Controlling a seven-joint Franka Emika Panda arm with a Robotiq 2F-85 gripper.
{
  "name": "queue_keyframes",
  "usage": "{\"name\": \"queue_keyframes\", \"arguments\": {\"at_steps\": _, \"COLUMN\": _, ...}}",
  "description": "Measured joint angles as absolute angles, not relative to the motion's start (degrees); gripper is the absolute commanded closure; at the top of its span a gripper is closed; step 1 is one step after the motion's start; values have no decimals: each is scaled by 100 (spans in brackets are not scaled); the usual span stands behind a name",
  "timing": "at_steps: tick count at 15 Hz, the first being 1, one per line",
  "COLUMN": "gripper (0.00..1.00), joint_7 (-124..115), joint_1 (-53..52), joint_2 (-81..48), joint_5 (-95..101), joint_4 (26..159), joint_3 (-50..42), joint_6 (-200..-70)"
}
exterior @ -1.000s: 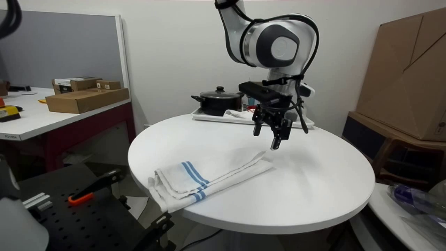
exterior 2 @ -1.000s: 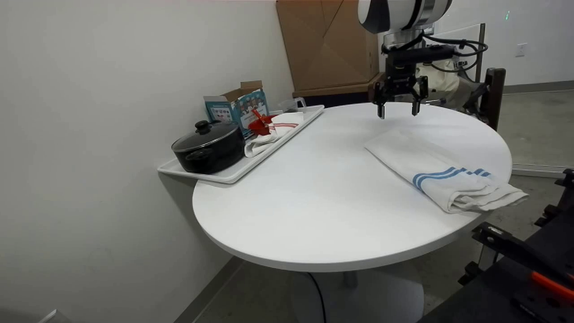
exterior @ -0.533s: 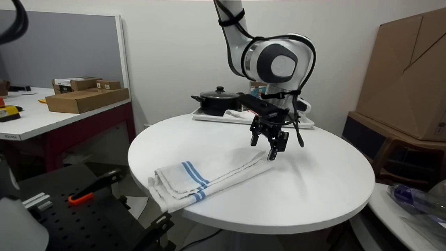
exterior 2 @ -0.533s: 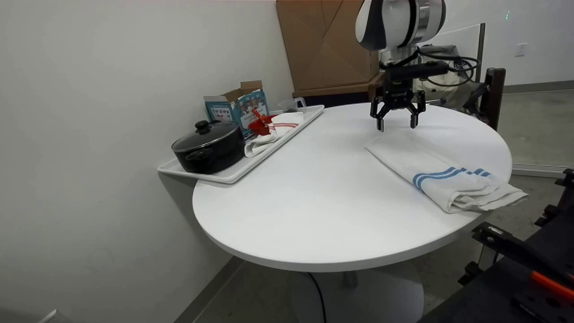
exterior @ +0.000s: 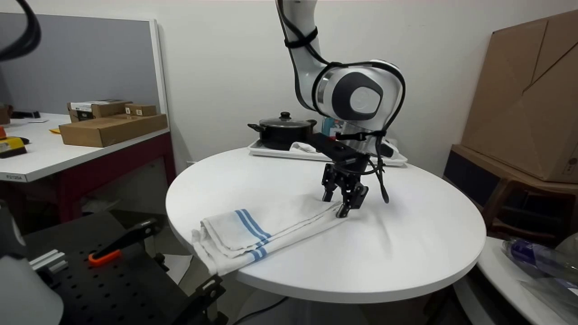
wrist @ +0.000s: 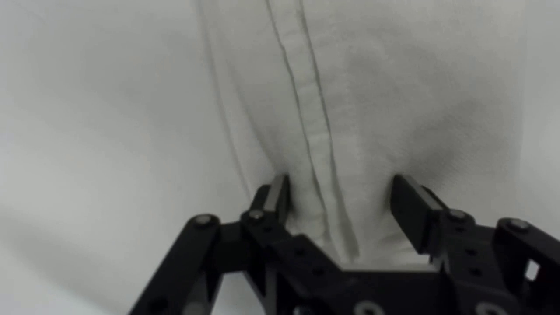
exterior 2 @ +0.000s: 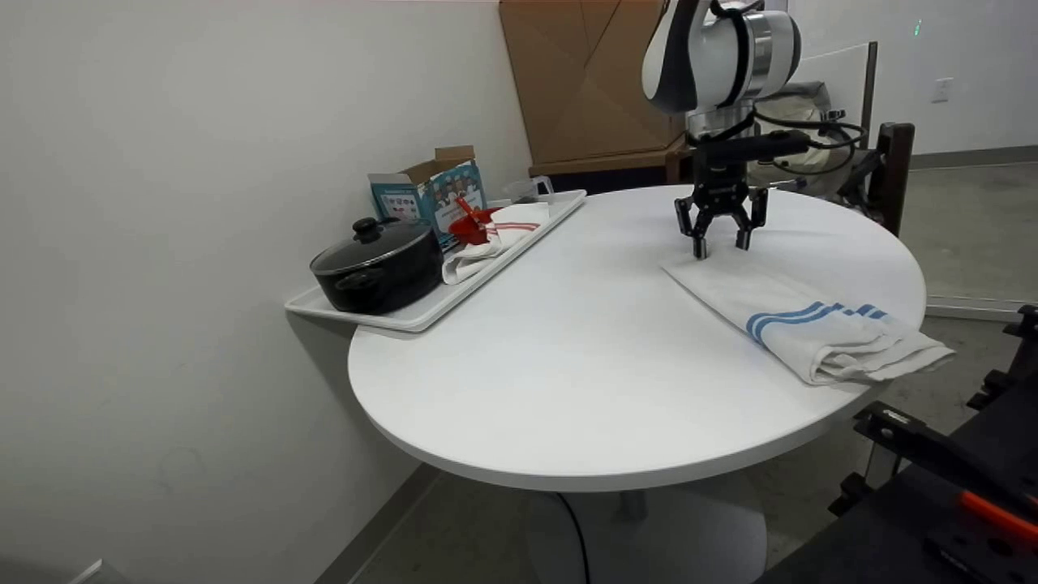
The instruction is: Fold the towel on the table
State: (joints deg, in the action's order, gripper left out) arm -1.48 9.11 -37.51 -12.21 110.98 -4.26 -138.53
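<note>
While a black perforated panel [exterior: 131, 280] is occupying the near left in an exterior view, the towel [exterior: 280, 239] is lying beyond it on the round white tabletop [exterior: 415, 253]. Its near left end is reaching out past the rim, and loose layers are lying stacked there beside a pair of blue stripes [exterior: 256, 223]. From that end the towel is stretching toward the far right, with long fold lines running along it.

Farther along, the claw [exterior: 335, 207] is pointing down at the towel's far right end. Its fingers [wrist: 413, 210] are standing spread apart, and in the wrist view the towel and two of its dark fold lines are showing between them. The tips are sitting right at the towel, though the views are leaving it unclear whether both are touching it.

Beyond the claw, a white tray [exterior: 289, 155] is resting along the far rim, and a black lidded pot [exterior: 284, 135] is standing at its left end. In an exterior view, a red bowl [exterior 2: 466, 231], a red-striped cloth [exterior 2: 507, 231] and an open blue box [exterior 2: 454, 195] are sharing the tray. Cardboard boxes [exterior: 113, 131] are sitting at the far left, and a pale wall [exterior: 216, 67] is closing off the far side.
</note>
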Motion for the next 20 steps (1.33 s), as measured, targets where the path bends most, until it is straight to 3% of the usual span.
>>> {"name": "queue_keyframes", "arguments": {"at_steps": 3, "gripper": 87, "joint_7": -148, "joint_1": 908, "joint_2": -3748, "joint_5": -1221, "joint_4": 11058, "joint_3": -425, "joint_6": -13819}}
{"name": "queue_keyframes", "arguments": {"at_steps": 6, "gripper": 93, "joint_7": -148, "joint_1": 907, "joint_2": -3744, "joint_5": -1221, "joint_4": 11005, "joint_3": -425, "joint_6": -13801}}
{"name": "queue_keyframes", "arguments": {"at_steps": 9, "gripper": 89, "joint_7": -164, "joint_1": 907, "joint_2": -3742, "joint_5": -1221, "joint_4": 10919, "joint_3": -425, "joint_6": -13796}}
{"name": "queue_keyframes", "arguments": {"at_steps": 20, "gripper": 89, "joint_7": -664, "joint_1": 878, "joint_2": -3646, "joint_5": -1202, "joint_4": 10126, "joint_3": -458, "joint_6": -13551}}
